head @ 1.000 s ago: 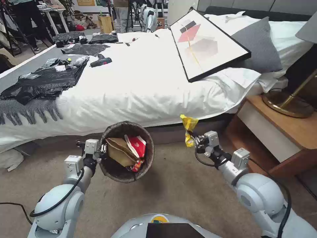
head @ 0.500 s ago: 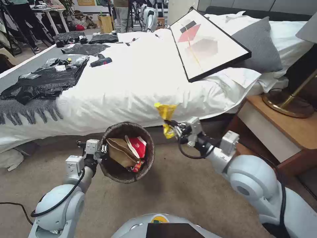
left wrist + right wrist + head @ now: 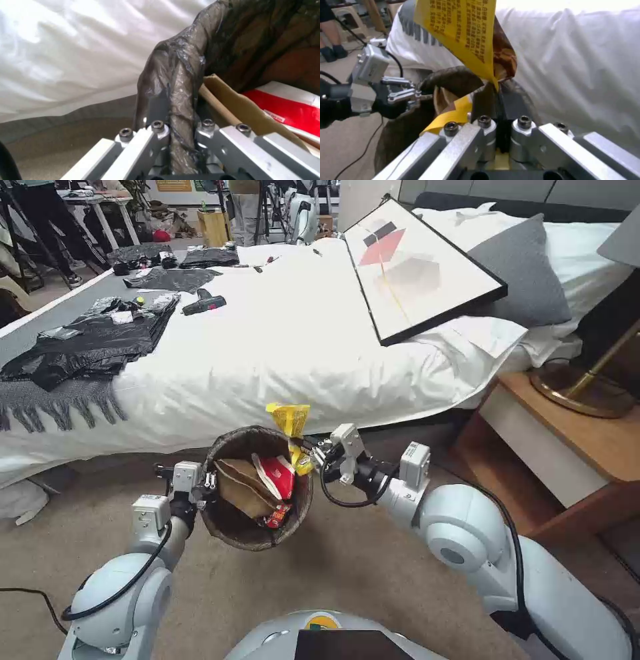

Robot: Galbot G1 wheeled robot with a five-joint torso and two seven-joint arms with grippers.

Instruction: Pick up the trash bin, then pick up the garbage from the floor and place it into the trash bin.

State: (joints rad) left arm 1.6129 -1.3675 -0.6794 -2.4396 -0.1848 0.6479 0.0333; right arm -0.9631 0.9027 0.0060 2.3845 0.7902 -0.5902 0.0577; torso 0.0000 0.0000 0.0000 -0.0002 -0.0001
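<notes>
Bedding, white, hangs behind your workspace. On your left, the left gripper is clamped on the rim of the trash bin, one finger outside the dark bag liner. The bin is held off the carpet, tilted toward you, with a brown paper bag and a red-and-white packet inside. To your right, the right gripper pinches a yellow snack wrapper, which sits over the bin's right rim.

Yellow wrapper over lined bin
</notes>
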